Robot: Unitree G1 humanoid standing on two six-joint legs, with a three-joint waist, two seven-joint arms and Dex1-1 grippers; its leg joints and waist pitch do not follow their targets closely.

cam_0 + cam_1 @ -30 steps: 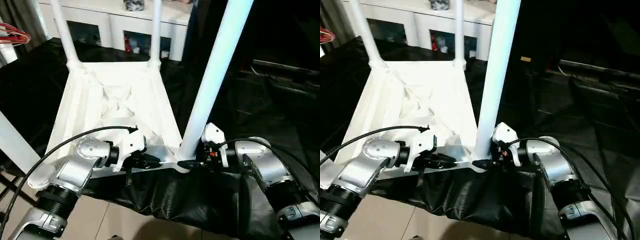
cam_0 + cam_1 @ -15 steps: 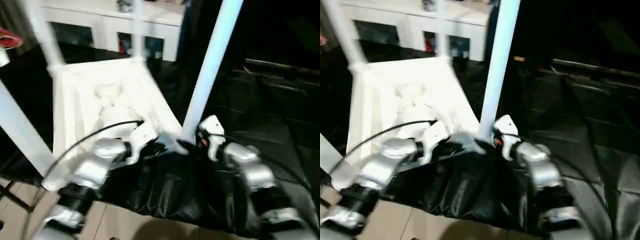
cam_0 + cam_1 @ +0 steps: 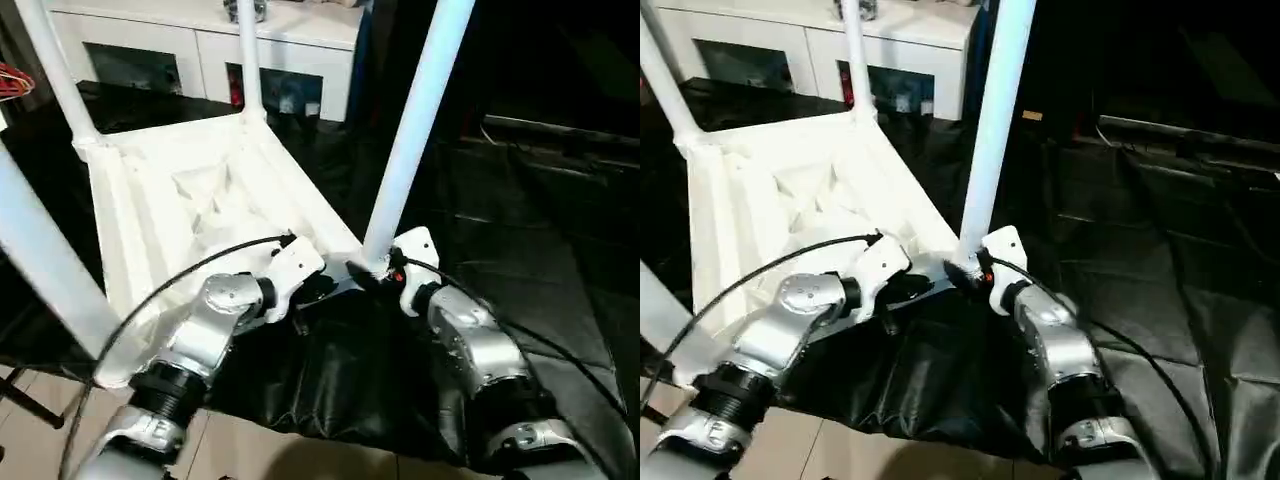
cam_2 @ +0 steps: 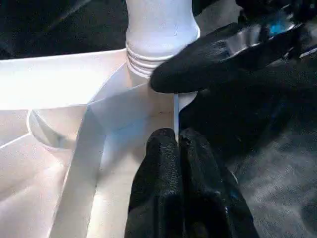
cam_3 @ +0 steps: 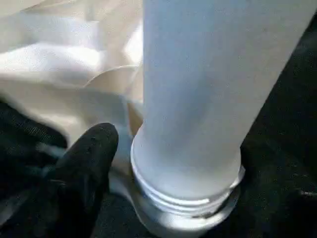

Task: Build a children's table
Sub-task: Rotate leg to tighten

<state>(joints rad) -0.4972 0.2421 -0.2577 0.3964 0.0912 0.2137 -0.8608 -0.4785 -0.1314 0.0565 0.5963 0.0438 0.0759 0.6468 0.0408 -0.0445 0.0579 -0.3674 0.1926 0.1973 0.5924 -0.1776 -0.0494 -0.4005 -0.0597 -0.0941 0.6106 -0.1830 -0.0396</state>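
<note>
Two pairs of black fingers are working at the near right corner of the upturned white plastic rectangular tabletop [image 3: 190, 200]. The left gripper [image 4: 176, 141] is pinching the thin white rib of that corner, its fingers [image 4: 161, 163] pressed together on the edge. The right gripper [image 3: 375, 272] is reaching round the threaded foot of the long tapered white tube leg [image 3: 410, 130]; one finger [image 4: 198, 64] is lying against the tube above the round corner socket [image 5: 188, 218], and whether the pair is spread or clamping I cannot tell, though it seems to be loosening. Compared with a second ago, the whole upside-down table is sitting turned on the black cloth [image 3: 330, 390], its far edge swinging leftward, and both silver forearms are angling inward. Three other white legs [image 3: 55, 70] are standing in their sockets at the far and near left corners. That suggests the last leg is being seated or screwed home, with the build nearly done.
</note>
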